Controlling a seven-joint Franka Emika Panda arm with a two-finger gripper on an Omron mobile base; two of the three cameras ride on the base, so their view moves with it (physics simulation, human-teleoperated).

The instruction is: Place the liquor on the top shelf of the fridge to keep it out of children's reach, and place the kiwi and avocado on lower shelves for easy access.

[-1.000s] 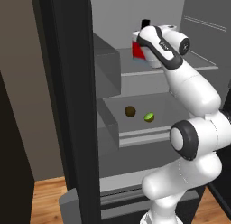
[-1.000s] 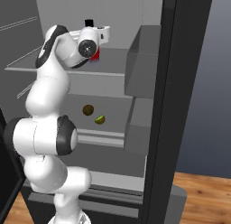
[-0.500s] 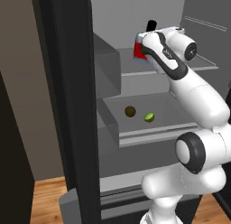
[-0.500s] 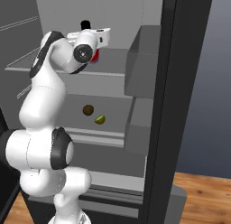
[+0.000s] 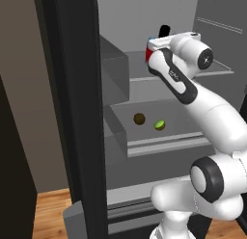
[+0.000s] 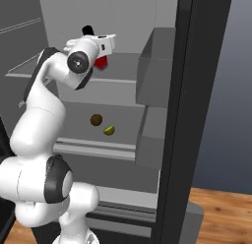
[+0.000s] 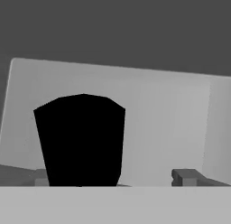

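The liquor (image 5: 150, 53) stands on the top shelf (image 5: 137, 80) of the fridge (image 5: 72, 112). Its red body (image 6: 102, 63) and black cap (image 6: 87, 29) peek out past my hand. In the hand view the cap (image 7: 81, 139) looms large at left centre. My gripper (image 7: 115, 177) is open, with the cap between its fingertips (image 7: 186, 175), nearer the left one and apart from the right. The kiwi (image 5: 139, 118) and avocado (image 5: 159, 125) lie side by side on the lower shelf (image 5: 164, 139), also seen as kiwi (image 6: 96, 120) and avocado (image 6: 109, 130).
The black door (image 6: 192, 90) stands open, with grey door bins (image 6: 157, 66) jutting toward the shelves. Bins (image 5: 113, 64) also crowd the left of the opening. Grey drawer fronts lie below the lipped shelf (image 6: 93, 148). A wooden floor (image 6: 221, 213) spreads beneath.
The arm's elbow has sunk and the wrist has drawn slightly back, while the hand stays by the bottle's top. The jaws remain wide. The bottle has tilted, but the fruits have not moved.
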